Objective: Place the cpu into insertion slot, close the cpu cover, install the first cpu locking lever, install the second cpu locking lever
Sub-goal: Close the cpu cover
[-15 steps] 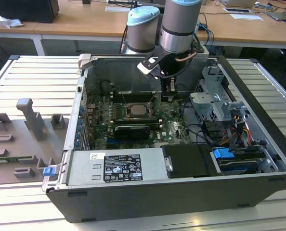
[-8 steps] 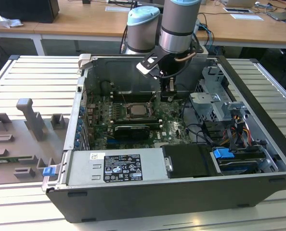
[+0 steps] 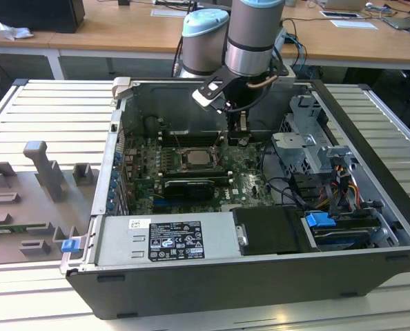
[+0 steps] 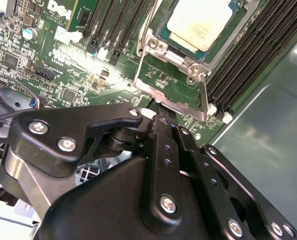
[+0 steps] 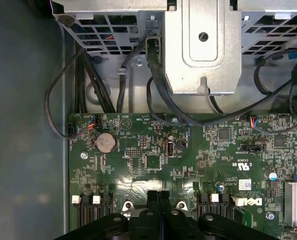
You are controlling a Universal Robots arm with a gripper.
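The cpu (image 4: 198, 22) lies flat in its socket on the green motherboard, pale metal top up; in the exterior view the cpu (image 3: 194, 158) sits mid-board. The cpu cover (image 4: 174, 97), a thin silvery frame with a square window, stands swung open at the socket's edge. My gripper (image 4: 161, 116) is shut with nothing between its black fingers, and its tip is right at the raised cover's outer edge; contact cannot be told. In the exterior view the gripper (image 3: 238, 136) hangs just to that view's right of the socket. The first wrist view has the fingertips (image 5: 160, 196) pressed together above the board.
A thin wire lever (image 4: 146, 25) runs along the socket's side. Memory slots (image 4: 248, 60) flank the socket. A black card (image 3: 188, 186) lies in front of it, a power supply (image 3: 163, 238) nearer, a drive cage (image 3: 308, 148) and cables to the exterior view's right.
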